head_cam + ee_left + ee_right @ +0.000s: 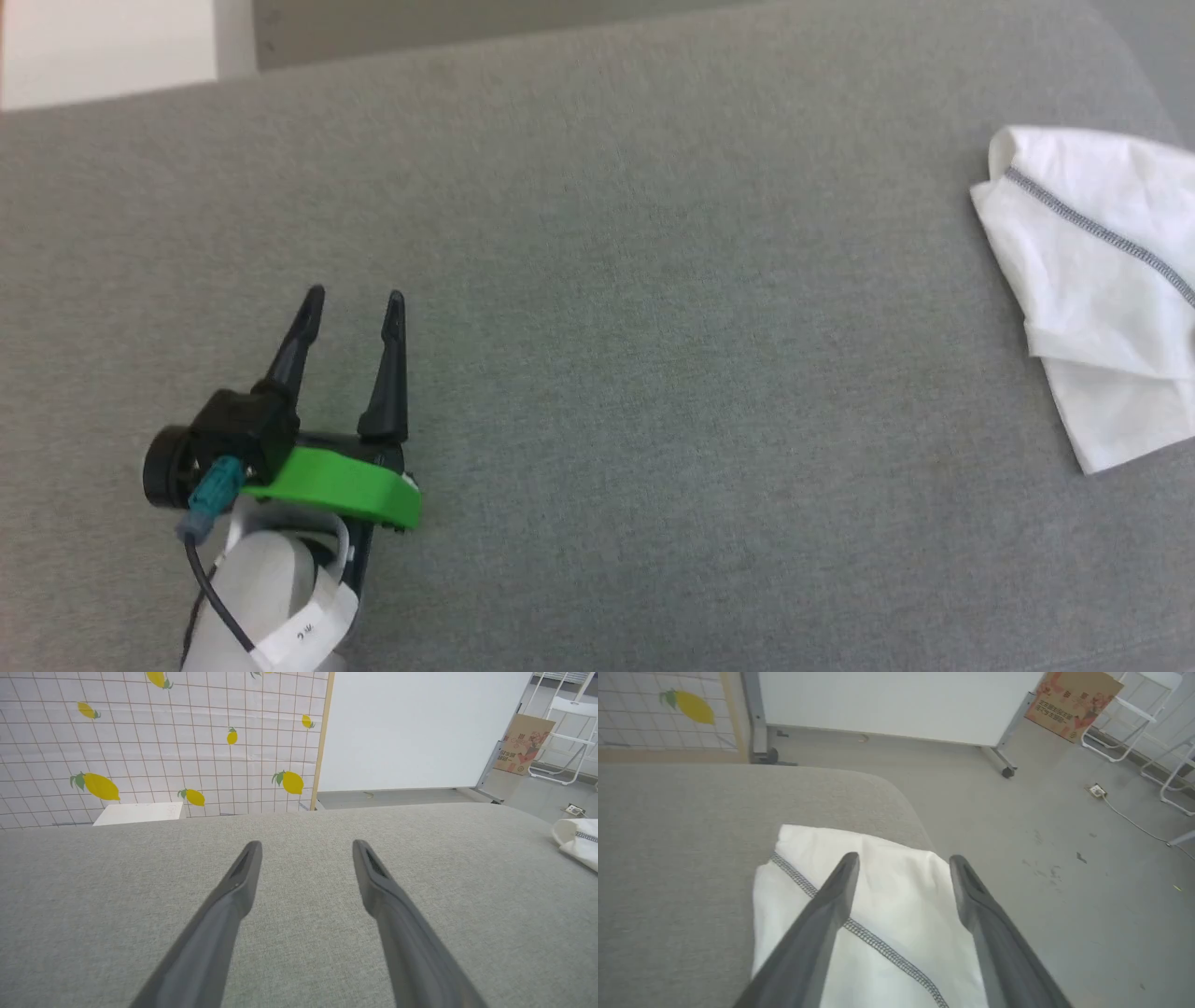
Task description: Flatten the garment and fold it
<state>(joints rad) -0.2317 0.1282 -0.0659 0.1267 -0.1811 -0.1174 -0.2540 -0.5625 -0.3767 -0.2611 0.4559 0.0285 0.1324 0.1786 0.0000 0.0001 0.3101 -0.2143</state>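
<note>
The garment (1097, 280) is a white shirt with a dark grey zigzag seam, lying bunched and folded over itself at the right edge of the grey cushioned surface (653, 327). A corner of the garment (579, 842) reaches into the far right of the left wrist view. My left gripper (355, 303) hovers open over bare grey fabric at the lower left, far from the shirt, nothing between its fingers (243, 882). My right gripper (903, 861) is open above the garment (896, 905), its two fingers straddling the cloth near the surface's rounded corner.
The grey surface ends just beyond the shirt, with grey floor (1064, 858) below it. A white box (140, 812) stands behind the far edge. Behind are a lemon-print tiled wall (163, 742), a white panel (420, 728), a cardboard box (523, 742) and a white folding chair (572, 732).
</note>
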